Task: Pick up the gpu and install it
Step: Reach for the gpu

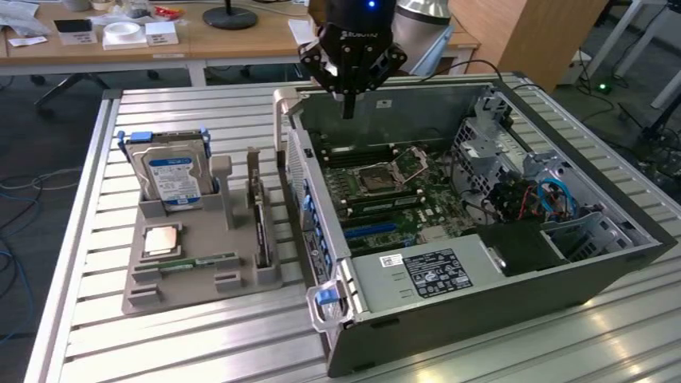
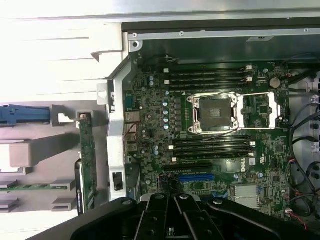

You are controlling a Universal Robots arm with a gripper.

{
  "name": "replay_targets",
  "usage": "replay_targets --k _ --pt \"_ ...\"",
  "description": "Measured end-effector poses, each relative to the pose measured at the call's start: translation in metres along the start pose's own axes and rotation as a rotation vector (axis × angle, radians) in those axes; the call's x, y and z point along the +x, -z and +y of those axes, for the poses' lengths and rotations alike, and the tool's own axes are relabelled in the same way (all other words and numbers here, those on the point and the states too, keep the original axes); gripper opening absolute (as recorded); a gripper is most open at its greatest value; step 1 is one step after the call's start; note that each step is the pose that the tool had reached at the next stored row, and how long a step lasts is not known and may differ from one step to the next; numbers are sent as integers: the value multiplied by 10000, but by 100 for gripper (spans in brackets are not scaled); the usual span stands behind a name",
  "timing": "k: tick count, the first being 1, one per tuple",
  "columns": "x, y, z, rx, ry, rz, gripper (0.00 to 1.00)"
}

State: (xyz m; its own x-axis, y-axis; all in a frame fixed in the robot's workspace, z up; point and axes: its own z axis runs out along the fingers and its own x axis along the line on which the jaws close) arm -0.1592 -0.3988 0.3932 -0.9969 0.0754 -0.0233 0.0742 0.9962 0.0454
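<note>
The gpu [image 1: 258, 214] stands on edge in a slot of the grey holder [image 1: 218, 281], on the holder's side nearest the open computer case [image 1: 596, 263]. In the wrist view the gpu [image 2: 88, 160] appears as a thin green-edged strip beside the case wall. My gripper [image 1: 348, 108] hangs above the far end of the case, over the motherboard [image 1: 396, 191], with its fingers shut and nothing between them. The shut gripper [image 2: 175, 201] looks down on the blue expansion slot [image 2: 196, 177] and the CPU socket [image 2: 215, 112]. The gpu lies well away from it, toward the exterior view's left.
The holder also carries a silver hard drive [image 1: 171, 175] with a blue label, a CPU chip [image 1: 162, 239] and a slim green memory stick [image 1: 200, 262]. Inside the case are a power supply [image 1: 426, 271], cables [image 1: 537, 199] and drive cages. A cluttered desk [image 1: 213, 40] stands behind the metal table.
</note>
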Motion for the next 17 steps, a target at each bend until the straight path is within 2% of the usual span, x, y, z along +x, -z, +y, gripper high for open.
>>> replay_targets --k 17 --pt "233 6 -17 0 0 0 11"
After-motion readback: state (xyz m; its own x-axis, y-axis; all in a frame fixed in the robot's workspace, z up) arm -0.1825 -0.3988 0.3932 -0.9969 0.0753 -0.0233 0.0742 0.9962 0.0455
